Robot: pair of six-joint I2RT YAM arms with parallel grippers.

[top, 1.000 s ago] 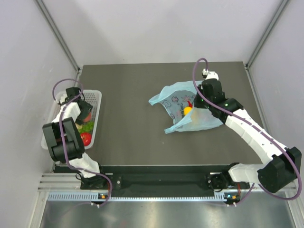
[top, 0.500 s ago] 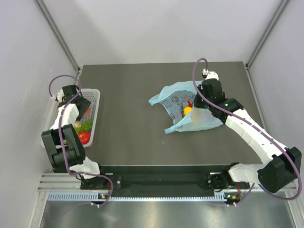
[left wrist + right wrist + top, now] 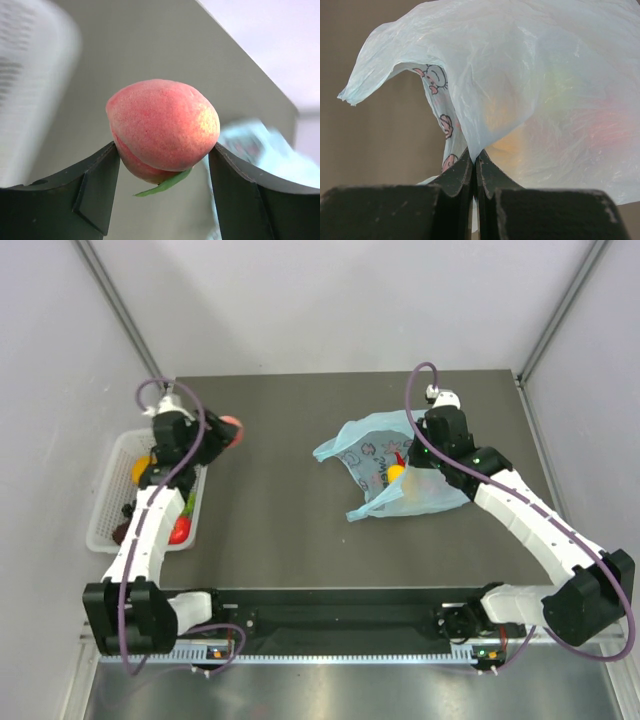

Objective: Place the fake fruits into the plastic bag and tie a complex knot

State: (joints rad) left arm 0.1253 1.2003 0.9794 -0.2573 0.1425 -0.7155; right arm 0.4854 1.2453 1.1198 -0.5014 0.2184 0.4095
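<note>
L jaws part-open, clamped either side of the pink peach (image 3: 162, 125), held over the surface (image 3: 280, 530) just right of the white basket (image 3: 110, 498), where other fruits (image 3: 180, 531) lie. R jaws pinched tight on a fold of the plastic bag (image 3: 545, 90). Bag sits mid-surface, right of centre, w/ yellow & red fruit showing inside.

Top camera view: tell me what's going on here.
The left hand grips a pink peach above the table, beside the white basket, which holds other fruits. The right hand is shut on an edge of the blue plastic bag, holding it up; yellow and red fruit show inside. The bag is not tied.
</note>
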